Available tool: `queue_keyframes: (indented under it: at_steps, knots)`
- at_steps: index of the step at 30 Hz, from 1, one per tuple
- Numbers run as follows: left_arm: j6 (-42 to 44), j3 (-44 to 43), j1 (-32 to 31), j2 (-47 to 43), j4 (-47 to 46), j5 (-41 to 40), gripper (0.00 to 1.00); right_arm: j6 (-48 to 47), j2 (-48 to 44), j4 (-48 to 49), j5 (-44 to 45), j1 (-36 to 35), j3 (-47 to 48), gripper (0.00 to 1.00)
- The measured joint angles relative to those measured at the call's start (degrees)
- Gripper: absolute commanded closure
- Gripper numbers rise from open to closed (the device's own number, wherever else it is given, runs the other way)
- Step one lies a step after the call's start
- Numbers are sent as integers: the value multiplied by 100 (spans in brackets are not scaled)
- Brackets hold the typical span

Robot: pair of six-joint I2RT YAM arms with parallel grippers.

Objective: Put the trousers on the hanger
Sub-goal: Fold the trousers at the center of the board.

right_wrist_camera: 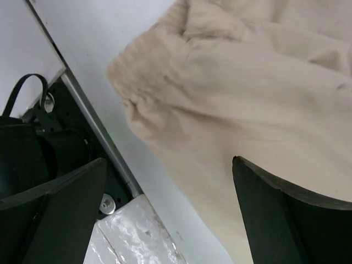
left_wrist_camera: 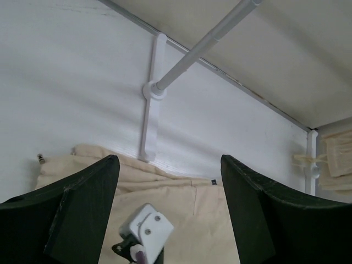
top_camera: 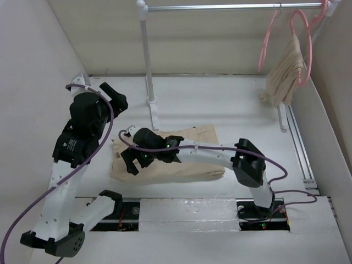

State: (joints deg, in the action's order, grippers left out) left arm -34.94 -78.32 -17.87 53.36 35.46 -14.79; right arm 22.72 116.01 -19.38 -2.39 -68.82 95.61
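The pale beige trousers (top_camera: pixel 190 159) lie spread flat on the white table in the middle of the top view. My right gripper (top_camera: pixel 130 159) is open and hovers over their left end, holding nothing; its wrist view shows the cloth's bunched edge (right_wrist_camera: pixel 247 104) between the open fingers (right_wrist_camera: pixel 169 165). My left gripper (top_camera: pixel 114 93) is open and empty, raised at the back left, facing the white rail post. The thin pink hanger (top_camera: pixel 266 41) hangs bare from the rail at the top right, far from both grippers.
A second pink hanger (top_camera: pixel 309 49) with a bunched beige garment (top_camera: pixel 286 74) hangs next to it. A white rail post (top_camera: pixel 148 66) stands just behind the trousers; it also shows in the left wrist view (left_wrist_camera: pixel 149 110). Side walls close in left and right. A black slot (right_wrist_camera: pixel 66 126) runs along the near table edge.
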Motion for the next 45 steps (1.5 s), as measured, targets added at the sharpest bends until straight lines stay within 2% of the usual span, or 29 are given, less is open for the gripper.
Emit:
queue_keyframes:
  at_steps: [4,6,7,8,11,13,14,16,17,20,21,22,23,24,25,27,31,36,40,45]
  knots:
    - [72,245,0,2,-33,-120,30,-55,-439,13,-131,201,-238,2]
    - [129,546,0,33,-101,-96,33,-76,-1198,94,-188,457,-848,18]
    - [155,732,2,66,-131,-7,35,-66,-1493,96,-186,568,-1054,62]
    - [181,874,2,109,-131,76,35,-70,-2009,94,-188,767,-1401,63]
    - [291,1539,-188,413,-396,490,36,-87,-3309,389,-22,1272,-2483,98]
    - [339,1858,-542,791,-407,579,35,-94,-3952,323,48,1534,-3156,99]
    - [363,1943,-686,1019,-385,575,33,-98,-4129,297,79,1659,-3414,93]
    - [431,2031,-881,1423,-341,573,29,-114,-4398,201,94,1941,-3991,75]
    - [450,2061,-914,1589,-319,564,29,-118,-4513,103,90,2096,-4256,52]
    - [496,2105,-907,1923,-212,511,33,-155,-4931,-188,15,2621,-4946,40]
    - [503,2142,-903,1974,-219,518,39,-155,-5073,-308,20,2780,-5088,41]
    - [507,2190,-901,1987,-221,553,42,-153,-5206,-396,17,2894,-5204,47]
    - [514,2245,-903,1980,-245,597,46,-151,-5344,-461,17,2942,-5313,69]
    - [518,2302,-903,1945,-280,699,56,-175,-5460,-514,17,2946,-5401,75]
    - [518,2356,-903,1904,-332,844,61,-133,-5584,-544,13,2944,-5515,80]
    - [533,2417,-911,1818,-452,1147,68,-101,-5807,-570,-4,2946,-5783,82]
    - [529,2417,-1130,1899,-940,1665,68,-57,-5882,-573,-39,2997,-6269,86]
    - [490,2420,-1624,2940,-1453,2065,68,17,-5650,-595,-39,3099,-6728,86]
    - [509,2518,-1617,3628,-1727,1965,67,127,-5755,-678,-20,3167,-6953,83]
    - [629,2614,-1458,3842,-1762,1558,65,173,-6172,-968,55,3250,-6968,76]
